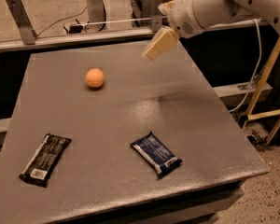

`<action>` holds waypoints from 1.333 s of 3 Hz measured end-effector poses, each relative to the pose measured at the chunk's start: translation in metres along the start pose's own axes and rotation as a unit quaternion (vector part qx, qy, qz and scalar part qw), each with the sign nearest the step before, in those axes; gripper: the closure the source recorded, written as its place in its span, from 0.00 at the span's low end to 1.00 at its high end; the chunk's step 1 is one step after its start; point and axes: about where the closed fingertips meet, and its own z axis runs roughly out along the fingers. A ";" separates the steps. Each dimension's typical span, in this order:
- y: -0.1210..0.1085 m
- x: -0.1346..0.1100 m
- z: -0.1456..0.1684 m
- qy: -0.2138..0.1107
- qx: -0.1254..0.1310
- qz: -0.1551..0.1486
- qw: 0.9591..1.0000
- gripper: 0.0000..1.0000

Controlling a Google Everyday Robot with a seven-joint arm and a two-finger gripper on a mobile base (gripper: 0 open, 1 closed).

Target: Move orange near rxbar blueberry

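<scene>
The orange [94,78] is a small round fruit on the grey table [112,120], towards the back left. The rxbar blueberry [156,153], in a dark blue wrapper with a white panel, lies flat near the front centre-right. My gripper [159,44] hangs on the white arm above the table's back right, to the right of the orange and higher than it, well apart from it. It holds nothing that I can see.
A black-wrapped bar [45,158] with a white barcode patch lies at the front left. A metal rail [84,36] with upright posts runs behind the table. A wooden frame [266,92] and cables stand to the right of the table edge.
</scene>
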 end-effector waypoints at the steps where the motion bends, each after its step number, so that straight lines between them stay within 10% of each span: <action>1: 0.001 0.001 -0.001 0.002 -0.001 -0.001 1.000 0.00; 4: 0.047 -0.022 0.100 -0.078 -0.070 0.024 0.994 0.00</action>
